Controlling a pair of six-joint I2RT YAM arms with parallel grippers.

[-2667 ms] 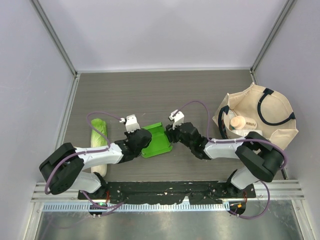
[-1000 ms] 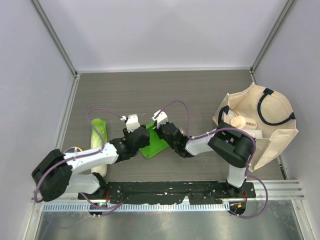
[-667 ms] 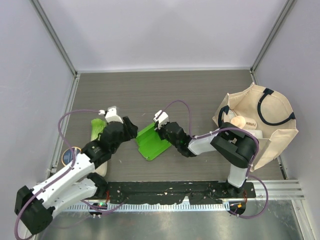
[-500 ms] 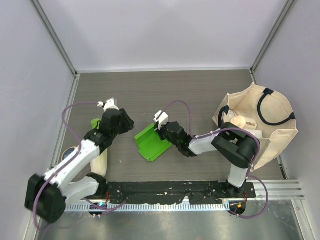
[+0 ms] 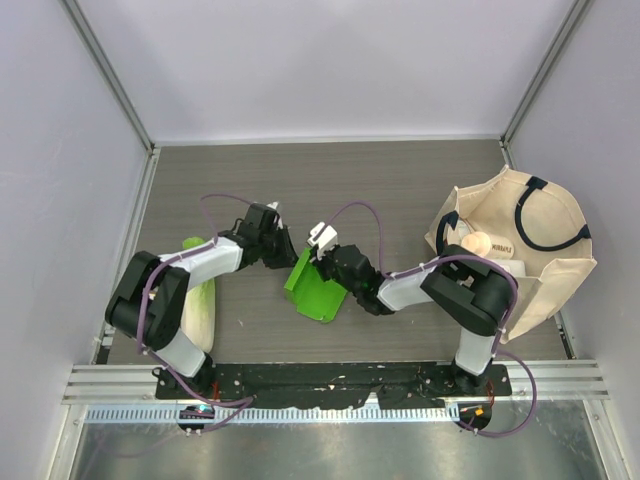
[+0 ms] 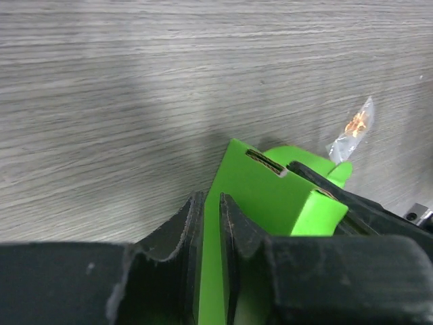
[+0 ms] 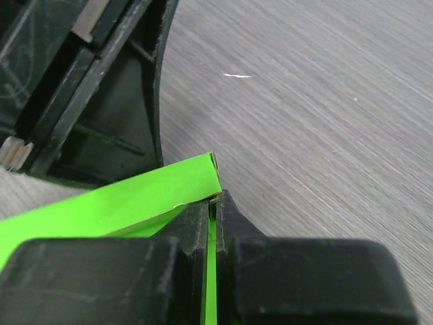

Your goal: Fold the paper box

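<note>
Left arm is coming back in from its swing out toward the cabbage, and the left tool is now sitting at the far-left edge of the paper box. In the left wrist view its fingers are drawing together from a wider stance, with one upright green panel filling the narrow slot between them. This is reading as a fresh grip on that panel, though how firmly it is pressing is not showing. The right tool is staying clamped at the far corner, close beside the left tool; in the right wrist view its tips are pinching a thin green flap. The box is lying near the middle of the surface, just right of the cabbage and well apart from the tote bag. It is looking narrower from above than a moment ago, tilted up on one side rather than flat. Judgement: with both tools on the box again, the arms are getting set to bring a wall up along a crease; folding is partway, not finished.
</note>
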